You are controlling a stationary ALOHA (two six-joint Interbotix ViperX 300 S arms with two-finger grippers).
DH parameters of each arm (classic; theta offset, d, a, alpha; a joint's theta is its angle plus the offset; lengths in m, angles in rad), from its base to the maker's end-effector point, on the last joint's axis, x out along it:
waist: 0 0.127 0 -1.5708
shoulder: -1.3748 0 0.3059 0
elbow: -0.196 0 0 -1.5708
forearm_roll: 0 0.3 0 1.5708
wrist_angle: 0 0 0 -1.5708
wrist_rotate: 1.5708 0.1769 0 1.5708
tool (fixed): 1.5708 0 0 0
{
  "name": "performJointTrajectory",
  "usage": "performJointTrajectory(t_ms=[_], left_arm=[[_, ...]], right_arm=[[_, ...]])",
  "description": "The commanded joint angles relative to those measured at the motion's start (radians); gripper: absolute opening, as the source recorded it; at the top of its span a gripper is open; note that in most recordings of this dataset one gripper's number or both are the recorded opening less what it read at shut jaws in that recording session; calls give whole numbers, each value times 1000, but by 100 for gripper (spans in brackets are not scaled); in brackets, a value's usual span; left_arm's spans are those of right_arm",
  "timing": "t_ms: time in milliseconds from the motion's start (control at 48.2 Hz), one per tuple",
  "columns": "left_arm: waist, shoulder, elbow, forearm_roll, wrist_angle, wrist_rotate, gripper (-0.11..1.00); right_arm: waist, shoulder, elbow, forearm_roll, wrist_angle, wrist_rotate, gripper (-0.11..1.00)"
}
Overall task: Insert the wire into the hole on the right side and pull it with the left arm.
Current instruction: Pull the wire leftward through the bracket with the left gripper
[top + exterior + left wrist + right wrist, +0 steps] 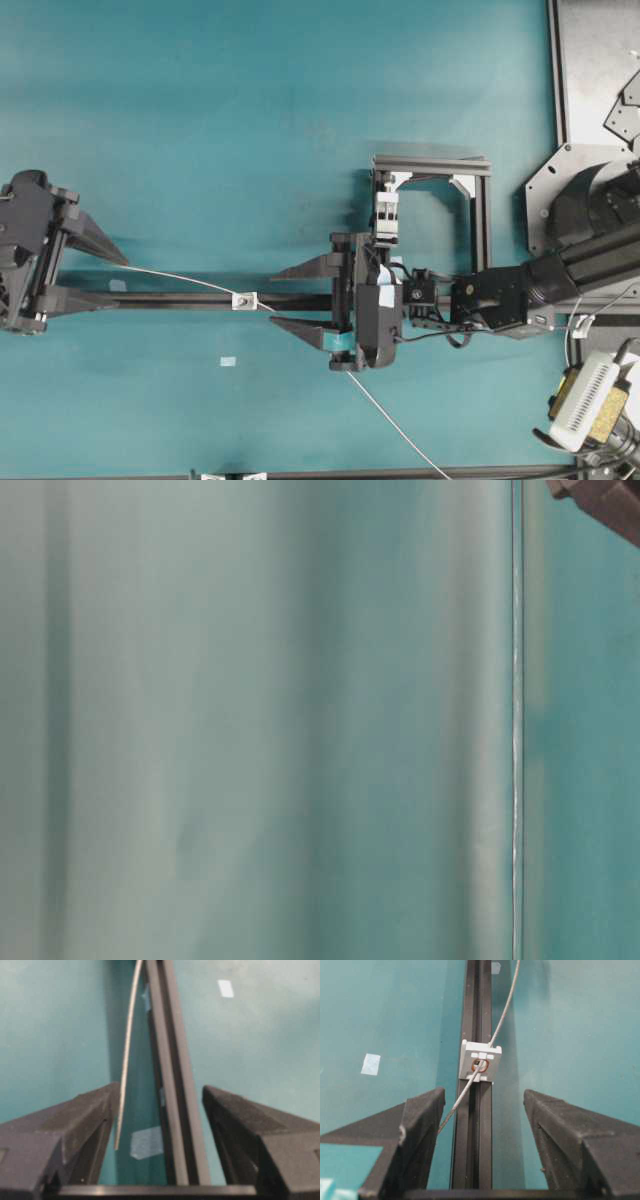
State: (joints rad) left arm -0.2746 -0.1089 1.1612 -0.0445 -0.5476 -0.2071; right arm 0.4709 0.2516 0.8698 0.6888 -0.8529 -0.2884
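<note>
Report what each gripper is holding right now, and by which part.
Nothing is held. The left gripper and right gripper both stand open; the thin pale grey wire runs through the small white bracket's hole, ungripped.

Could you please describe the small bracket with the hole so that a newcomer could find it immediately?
Find the black rail lying across the teal table. Midway along it sits a tiny white bracket, the only piece the wire threads through, by its copper-ringed hole.

Left gripper (161, 1110) fingers spread wide, wire (126, 1055) end loose beside left finger (75, 1125), dark rail (172, 1075) between, teal table (50, 1025).
</note>
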Motion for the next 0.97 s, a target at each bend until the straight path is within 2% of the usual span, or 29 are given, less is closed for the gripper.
performJointTrajectory(t_ms=[0, 477, 726, 954], left_arm=[[15, -18, -9, 0, -5, 3, 97], [91, -35, -21, 5, -5, 17, 97], [104, -100, -12, 5, -5, 69, 97], [146, -118, -12, 3, -5, 81, 97]], right_arm=[[-2, -38, -6, -3, -11, 0, 72], [-29, -141, 57, -3, -9, -2, 72], [-60, -166, 75, -3, -8, -3, 72], [-87, -183, 86, -3, -5, -9, 72]])
